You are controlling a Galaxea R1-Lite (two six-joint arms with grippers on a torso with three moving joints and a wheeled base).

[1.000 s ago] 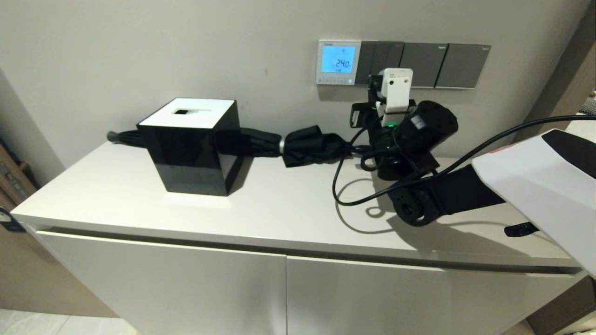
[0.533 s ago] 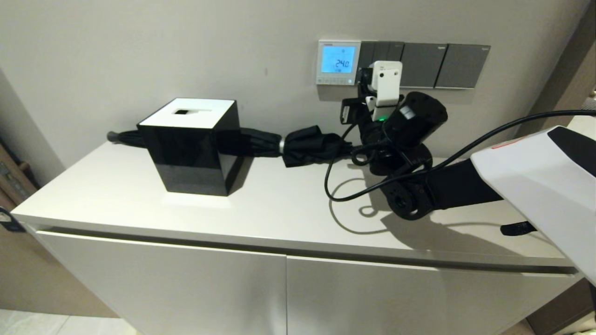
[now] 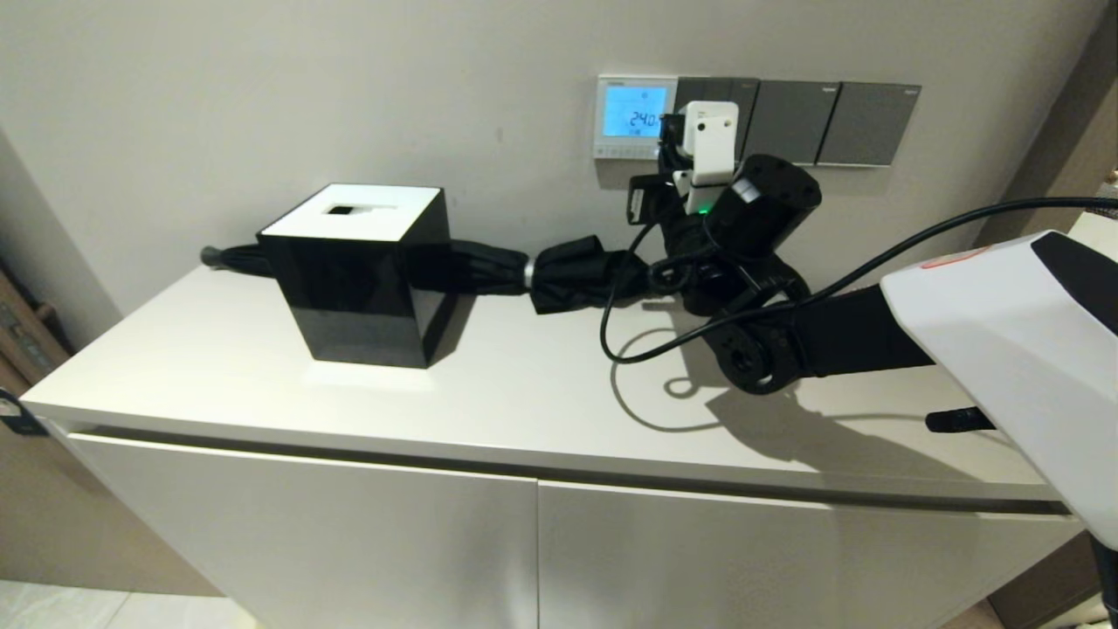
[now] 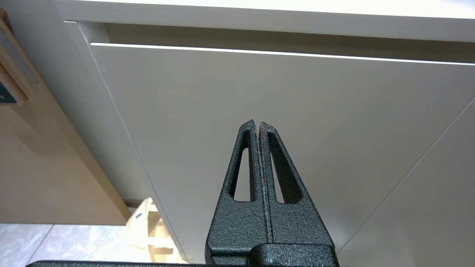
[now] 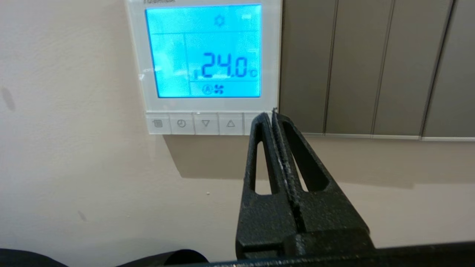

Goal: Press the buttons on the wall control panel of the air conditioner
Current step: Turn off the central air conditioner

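Right wrist view: right gripper (image 5: 272,115) hides last buttons (image 5: 206,123).

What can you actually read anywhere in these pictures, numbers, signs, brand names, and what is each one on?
"24.0" with a small "C": lit blue screen of the white wall control panel.
Sun sign, circled "A", fan sign: same screen.
Down and up triangles, clock sign: buttons, near the right claw.
Brand word on the panel's top edge: cut off, unreadable.

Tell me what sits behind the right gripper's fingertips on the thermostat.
The shut right gripper covers the last key in the buttons row on the control panel. Four keys show beside it; the covered key's symbol cannot be seen, nor whether the tips touch it.
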